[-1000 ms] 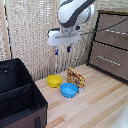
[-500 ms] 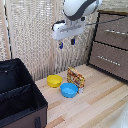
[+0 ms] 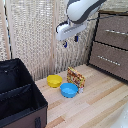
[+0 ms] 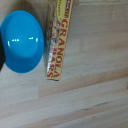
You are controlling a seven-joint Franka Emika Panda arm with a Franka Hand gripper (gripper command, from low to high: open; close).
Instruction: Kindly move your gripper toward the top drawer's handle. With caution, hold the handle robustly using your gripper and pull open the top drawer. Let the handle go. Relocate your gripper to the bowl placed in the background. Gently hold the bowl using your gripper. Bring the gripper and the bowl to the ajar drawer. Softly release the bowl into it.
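Observation:
My gripper [image 3: 70,41] hangs open and empty high above the wooden floor, to the exterior view's left of the dark-brown dresser. The top drawer [image 3: 111,24] is shut, and its slim silver handle [image 3: 116,32] lies well to the right of my fingertips at about the same height. The yellow bowl [image 3: 54,80] sits on the floor far below the gripper, by the reed wall. A fingertip shows at the left edge of the wrist view, but the yellow bowl does not show.
A blue bowl [image 3: 69,90] [image 4: 21,41] lies beside a granola box [image 3: 76,78] [image 4: 59,40], just right of the yellow bowl. A black fabric box [image 3: 17,97] with dividers fills the near left. A lower drawer [image 3: 107,59] sits under the top one.
The arm has shifted toward the exterior view's right, closer to the dresser. The gripper stays open and the bowls and box have not moved.

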